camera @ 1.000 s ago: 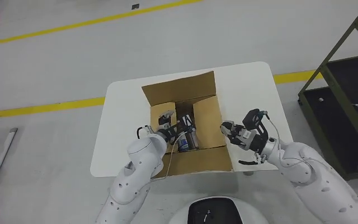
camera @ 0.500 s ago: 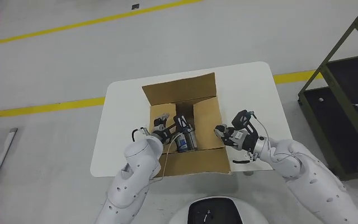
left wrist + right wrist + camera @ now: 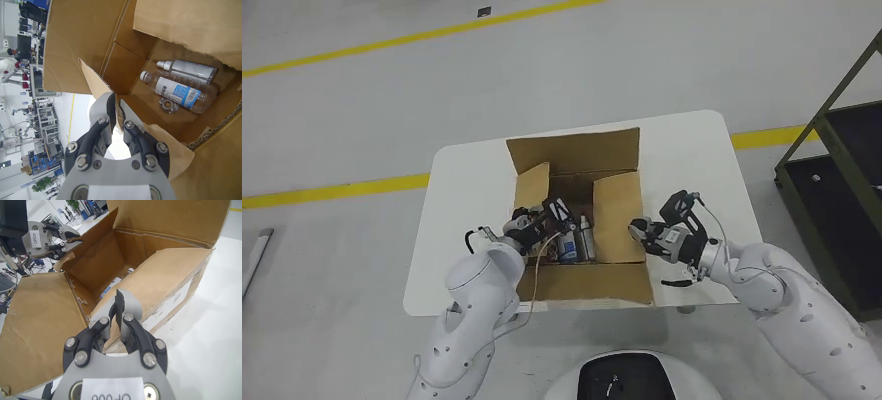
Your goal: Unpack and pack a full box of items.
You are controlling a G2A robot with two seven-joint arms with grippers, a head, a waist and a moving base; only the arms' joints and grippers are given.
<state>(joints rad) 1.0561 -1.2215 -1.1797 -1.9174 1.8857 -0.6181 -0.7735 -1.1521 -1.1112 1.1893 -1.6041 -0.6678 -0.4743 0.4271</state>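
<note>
The box (image 3: 572, 155) sits in the middle of the worktop (image 3: 682, 150) with its flaps open. Two bottles (image 3: 179, 91) and a metal ring (image 3: 168, 105) lie inside, so unpacking looks not yet begun. The left gripper (image 3: 116, 103) has its fingers pinching the left flap (image 3: 90, 79). The right gripper (image 3: 118, 302) is shut on nothing at the right side of the box. The flaps hide part of the box floor.

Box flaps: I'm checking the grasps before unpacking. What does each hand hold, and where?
Left hand pinches the left flap by its free edge; right hand holds nothing, its closed fingers at the right side of the box.
</note>
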